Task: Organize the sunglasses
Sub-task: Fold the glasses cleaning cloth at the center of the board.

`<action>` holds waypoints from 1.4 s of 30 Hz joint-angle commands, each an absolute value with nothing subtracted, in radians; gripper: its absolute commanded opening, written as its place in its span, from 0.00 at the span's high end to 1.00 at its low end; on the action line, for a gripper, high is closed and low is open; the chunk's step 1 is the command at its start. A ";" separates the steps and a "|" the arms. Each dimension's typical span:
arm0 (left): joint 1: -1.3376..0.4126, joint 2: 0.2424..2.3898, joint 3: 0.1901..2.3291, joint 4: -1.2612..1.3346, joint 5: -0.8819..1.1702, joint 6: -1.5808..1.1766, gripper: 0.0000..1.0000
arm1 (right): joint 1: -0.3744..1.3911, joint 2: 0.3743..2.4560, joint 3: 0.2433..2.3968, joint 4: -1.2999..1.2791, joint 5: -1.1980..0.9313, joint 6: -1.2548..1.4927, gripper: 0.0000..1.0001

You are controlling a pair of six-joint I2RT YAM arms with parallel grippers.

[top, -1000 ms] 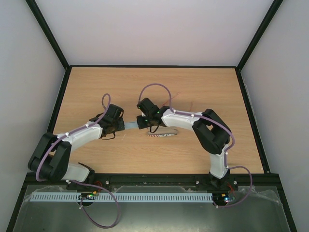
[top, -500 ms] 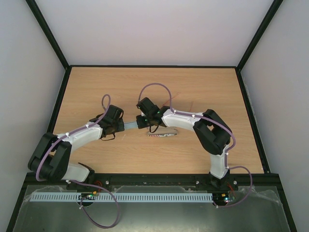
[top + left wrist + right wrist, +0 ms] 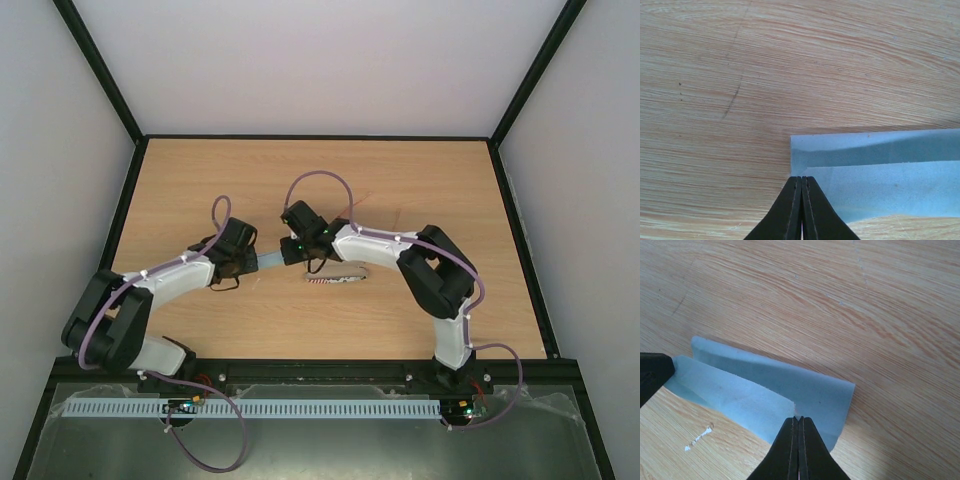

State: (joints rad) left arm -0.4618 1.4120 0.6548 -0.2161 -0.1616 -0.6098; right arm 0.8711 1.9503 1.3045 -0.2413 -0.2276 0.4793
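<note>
The left gripper (image 3: 801, 179) is pressing its jaws together and pinching a corner of the light blue cloth (image 3: 880, 172) right at its tips. The cloth is lying folded in 2 layers and running off to that gripper's right. The right gripper (image 3: 798, 419) is likewise pinching the near edge of the same cloth at the opposite end, with the left gripper showing at the far left of its view. So the 2 grippers are facing each other, with the cloth stretching between them low over the bench (image 3: 790, 60).

Just behind the right gripper, on its base side and partly under the forearm, the flag-patterned case (image 3: 335, 278) is lying on the bench. Beyond the right wrist, a faint thin red line is showing that is probably part of the sunglasses (image 3: 352, 207). The arm is hiding the rest, so their pose cannot be told.

Those sunglasses are probably weighing very little, with wire-thin temples that bend easily and lenses that smear and scratch. The safest hold is looking like a light pinch on the frame at the bridge or beside a hinge, never across a lens.

Against the picture from 1 second earlier, both grippers are sitting slightly farther from the bases. The left elbow is standing a little farther up the top view, while the cloth is staying pinched and the case is not shifting.
</note>
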 commanded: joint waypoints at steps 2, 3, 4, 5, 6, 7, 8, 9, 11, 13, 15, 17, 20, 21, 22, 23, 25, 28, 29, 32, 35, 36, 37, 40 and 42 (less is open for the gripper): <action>-0.466 1.441 0.687 -0.211 -0.184 -0.612 0.98 | 0.877 1.988 1.360 -0.254 -0.200 0.478 0.99; -0.466 1.443 0.690 -0.212 -0.185 -0.610 0.98 | 0.877 1.994 1.365 -0.257 -0.198 0.477 0.99; -0.465 1.447 0.695 -0.211 -0.187 -0.609 0.98 | 0.876 1.998 1.370 -0.259 -0.197 0.476 0.99; -0.465 1.450 0.698 -0.212 -0.188 -0.609 0.98 | 0.875 2.001 1.376 -0.260 -0.195 0.474 0.99; -0.463 1.453 0.702 -0.213 -0.190 -0.608 0.98 | 0.876 2.005 1.380 -0.262 -0.195 0.473 0.99; -0.462 1.456 0.706 -0.212 -0.190 -0.607 0.98 | 0.875 2.007 1.383 -0.264 -0.193 0.472 0.99; -0.460 1.460 0.710 -0.212 -0.190 -0.606 0.98 | 0.874 2.010 1.386 -0.264 -0.192 0.471 0.99; -0.459 1.462 0.713 -0.210 -0.190 -0.605 0.98 | 0.873 2.011 1.388 -0.264 -0.190 0.471 0.99; -0.455 1.471 0.720 -0.209 -0.189 -0.602 0.98 | 0.869 2.014 1.392 -0.264 -0.189 0.472 0.99; -0.453 1.480 0.728 -0.206 -0.189 -0.600 0.98 | 0.865 2.018 1.396 -0.264 -0.189 0.471 0.99; -0.450 1.490 0.734 -0.205 -0.189 -0.597 0.98 | 0.862 2.024 1.402 -0.266 -0.186 0.471 0.99; -0.446 1.496 0.739 -0.203 -0.189 -0.593 0.98 | 0.857 2.030 1.409 -0.268 -0.187 0.469 0.99; -0.439 1.504 0.740 -0.200 -0.187 -0.591 0.98 | 0.852 2.040 1.411 -0.269 -0.190 0.471 0.99; -0.437 1.506 0.741 -0.198 -0.187 -0.590 0.98 | 0.849 2.041 1.411 -0.268 -0.190 0.472 0.99; -0.435 1.506 0.738 -0.197 -0.188 -0.589 0.98 | 0.848 2.043 1.411 -0.266 -0.191 0.472 0.99; -0.432 1.507 0.738 -0.196 -0.188 -0.589 0.98 | 0.846 2.043 1.411 -0.265 -0.192 0.472 0.99; -0.426 1.506 0.736 -0.195 -0.187 -0.586 0.98 | 0.844 2.045 1.411 -0.264 -0.192 0.472 0.98; -0.420 1.508 0.737 -0.192 -0.187 -0.583 0.98 | 0.839 2.048 1.411 -0.264 -0.194 0.472 0.99; -0.418 1.510 0.738 -0.191 -0.187 -0.583 0.98 | 0.837 2.049 1.412 -0.263 -0.195 0.471 0.99; -0.414 1.519 0.740 -0.184 -0.181 -0.580 0.98 | 0.834 2.053 1.415 -0.262 -0.199 0.472 0.99; -0.413 1.526 0.742 -0.180 -0.179 -0.579 0.98 | 0.831 2.056 1.419 -0.262 -0.201 0.471 0.99; -0.413 1.528 0.740 -0.178 -0.181 -0.580 0.98 | 0.830 2.058 1.420 -0.262 -0.201 0.471 0.99; -0.413 1.530 0.740 -0.177 -0.180 -0.579 0.98 | 0.831 2.060 1.421 -0.262 -0.201 0.471 0.99; -0.410 1.536 0.742 -0.172 -0.179 -0.580 0.98 | 0.828 2.067 1.427 -0.262 -0.201 0.469 0.99; -0.407 1.538 0.741 -0.169 -0.180 -0.581 0.98 | 0.826 2.072 1.431 -0.263 -0.201 0.469 0.99</action>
State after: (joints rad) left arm -0.4179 1.5272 0.7193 -0.1829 -0.1730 -0.5877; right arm 0.8349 2.0480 1.3979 -0.2527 -0.2108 0.4778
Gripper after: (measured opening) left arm 0.026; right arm 0.016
